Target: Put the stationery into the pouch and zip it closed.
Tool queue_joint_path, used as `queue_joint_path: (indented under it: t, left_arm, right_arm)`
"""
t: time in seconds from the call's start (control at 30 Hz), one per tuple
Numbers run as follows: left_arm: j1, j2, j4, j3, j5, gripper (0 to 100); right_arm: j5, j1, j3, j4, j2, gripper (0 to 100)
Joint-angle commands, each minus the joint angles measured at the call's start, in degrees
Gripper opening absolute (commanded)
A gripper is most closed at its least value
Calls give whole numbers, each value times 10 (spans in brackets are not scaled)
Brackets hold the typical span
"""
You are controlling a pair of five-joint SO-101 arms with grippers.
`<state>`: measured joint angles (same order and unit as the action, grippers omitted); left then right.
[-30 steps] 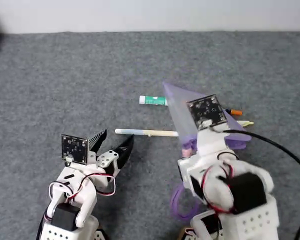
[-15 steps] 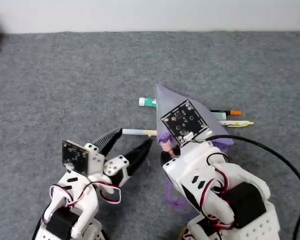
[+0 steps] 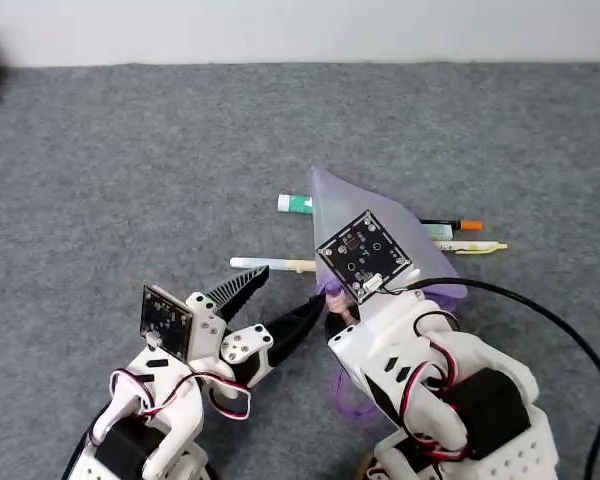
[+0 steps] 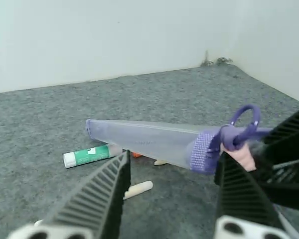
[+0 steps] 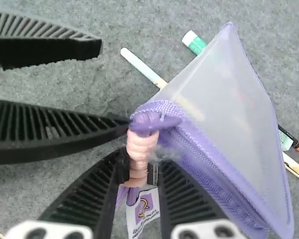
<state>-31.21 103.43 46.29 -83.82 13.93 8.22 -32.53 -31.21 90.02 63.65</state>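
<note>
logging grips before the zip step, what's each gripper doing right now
left gripper: open, holding nothing
right gripper: shut on the pouch

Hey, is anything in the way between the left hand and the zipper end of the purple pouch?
Nothing visible is. The left hand is open right at the zipper end of the translucent purple pouch, with the tip of one finger at it. The right hand grips the pouch at that same end.

My left gripper (image 3: 288, 290), fingers spread, faces the lifted translucent purple zip pouch (image 3: 380, 225), which bars the way ahead. A slim cream pen (image 3: 280, 264) lies on the carpet, well below the fingertips. The grey carpet (image 3: 130, 160) to the left gives passage.
</note>
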Motion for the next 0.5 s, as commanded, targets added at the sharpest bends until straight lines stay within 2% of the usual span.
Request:
queue_joint_path:
  t: [0.0, 0.23, 0.47]
  left_arm:
    - [-13, 7, 4, 14, 0, 272]
    - [-14, 7, 1, -25, -18, 272]
    - [-11, 7, 0, -43, -18, 272]
  right_arm:
    - [8, -10, 6, 3, 7, 8]
    - [8, -15, 6, 5, 7, 8]
    - [4, -74, 7, 44, 7, 8]
